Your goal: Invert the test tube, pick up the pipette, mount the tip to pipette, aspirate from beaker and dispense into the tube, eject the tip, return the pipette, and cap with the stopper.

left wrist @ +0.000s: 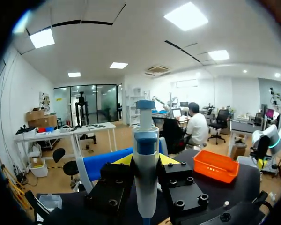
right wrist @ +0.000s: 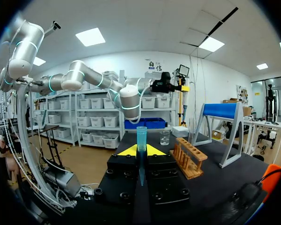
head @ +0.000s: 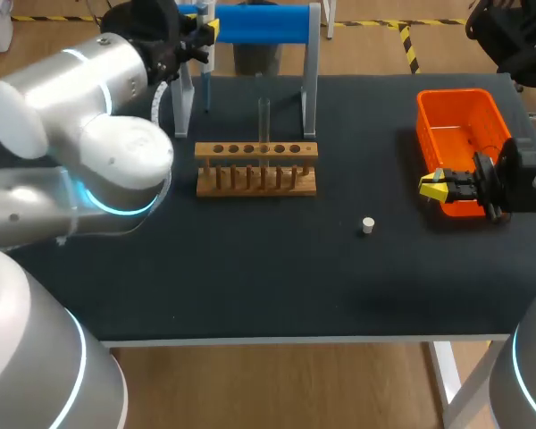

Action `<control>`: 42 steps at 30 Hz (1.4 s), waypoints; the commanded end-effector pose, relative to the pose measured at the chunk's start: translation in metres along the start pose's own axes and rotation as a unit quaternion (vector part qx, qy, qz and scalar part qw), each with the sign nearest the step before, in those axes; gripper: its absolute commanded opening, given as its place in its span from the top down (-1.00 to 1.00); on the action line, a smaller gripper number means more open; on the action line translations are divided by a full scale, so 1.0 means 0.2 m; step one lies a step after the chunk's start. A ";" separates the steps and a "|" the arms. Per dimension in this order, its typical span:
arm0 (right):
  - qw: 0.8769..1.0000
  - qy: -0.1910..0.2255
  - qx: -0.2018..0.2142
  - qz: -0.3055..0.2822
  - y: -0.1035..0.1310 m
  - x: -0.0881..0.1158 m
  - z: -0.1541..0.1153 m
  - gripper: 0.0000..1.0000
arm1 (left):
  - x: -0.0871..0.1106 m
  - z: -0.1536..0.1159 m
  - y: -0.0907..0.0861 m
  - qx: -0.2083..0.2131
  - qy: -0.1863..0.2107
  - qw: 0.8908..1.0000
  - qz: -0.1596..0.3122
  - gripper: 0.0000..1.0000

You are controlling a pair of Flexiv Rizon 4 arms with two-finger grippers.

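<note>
My left gripper [head: 205, 31] is at the table's back left, beside the blue stand [head: 250, 22], and is shut on the white and blue pipette [left wrist: 145, 173], which hangs down between its fingers. In the right wrist view the pipette [right wrist: 181, 110] stands upright over the far end of the table, near the glass beaker [right wrist: 165, 137]. My right gripper [head: 433, 186] is in front of the orange bin [head: 460, 134], shut on a teal pipette tip [right wrist: 141, 145] held upright. A clear test tube [head: 263, 121] stands in the wooden rack [head: 256, 168]. The white stopper [head: 368, 225] lies on the mat.
The blue stand [right wrist: 222, 112] rises behind the rack [right wrist: 189, 161]. The orange bin [left wrist: 215, 165] sits at the back right. My left arm's large body [head: 89, 152] covers the table's left side. Dark mat lies bare in front of the rack.
</note>
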State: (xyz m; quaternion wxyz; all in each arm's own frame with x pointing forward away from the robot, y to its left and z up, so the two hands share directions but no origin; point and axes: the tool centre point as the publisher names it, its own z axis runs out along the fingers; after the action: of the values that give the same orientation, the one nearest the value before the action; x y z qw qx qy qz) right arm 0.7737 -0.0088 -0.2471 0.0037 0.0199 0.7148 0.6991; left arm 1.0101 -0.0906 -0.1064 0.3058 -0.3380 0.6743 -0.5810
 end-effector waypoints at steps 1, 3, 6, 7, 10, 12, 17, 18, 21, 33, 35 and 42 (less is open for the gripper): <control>1.000 -0.002 0.001 -0.001 0.00 0.00 0.00 1.00 | 0.08 -0.29 -0.03 0.022 0.238 0.971 0.009 1.00; 1.000 -0.002 0.001 -0.001 0.00 0.00 0.00 1.00 | 0.08 -0.29 -0.03 0.022 0.238 0.971 0.009 1.00; 1.000 -0.002 0.001 -0.001 0.00 0.00 0.00 1.00 | 0.08 -0.29 -0.03 0.022 0.238 0.971 0.009 1.00; 1.000 -0.002 0.001 -0.001 0.00 0.00 0.00 1.00 | 0.08 -0.29 -0.03 0.022 0.238 0.971 0.009 1.00; 1.000 -0.002 0.001 -0.001 0.00 0.00 0.00 1.00 | 0.08 -0.29 -0.03 0.022 0.238 0.971 0.009 1.00; 1.000 -0.002 0.001 -0.001 0.00 0.00 0.00 1.00 | 0.08 -0.29 -0.03 0.022 0.238 0.971 0.009 1.00; 1.000 -0.002 0.001 -0.001 0.00 0.00 0.00 1.00 | 0.08 -0.29 -0.03 0.022 0.238 0.971 0.009 1.00; 1.000 -0.002 0.001 -0.001 0.00 0.00 0.00 1.00 | 0.08 -0.29 -0.03 0.022 0.238 0.971 0.009 1.00; 1.000 -0.002 0.001 -0.001 0.00 0.00 0.00 1.00 | 0.08 -0.29 -0.03 0.022 0.238 0.971 0.009 1.00; 1.000 -0.002 0.001 -0.001 0.00 0.00 0.00 1.00 | 0.41 -0.47 -0.35 0.048 0.401 0.912 0.078 1.00; 1.000 -0.002 0.001 -0.001 0.00 0.00 0.00 1.00 | 0.48 -0.50 -0.39 0.049 0.423 0.902 0.079 1.00; 1.000 -0.002 0.001 -0.001 0.00 0.00 0.00 1.00 | 0.70 -0.56 -0.46 0.037 0.465 0.881 0.081 1.00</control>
State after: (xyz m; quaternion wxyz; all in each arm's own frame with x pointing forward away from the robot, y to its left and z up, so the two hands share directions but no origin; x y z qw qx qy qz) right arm 0.7737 -0.0088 -0.2471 0.0037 0.0199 0.7148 0.6991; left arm 0.8500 -0.1500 -0.0103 0.0987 -0.0376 0.7289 -0.6765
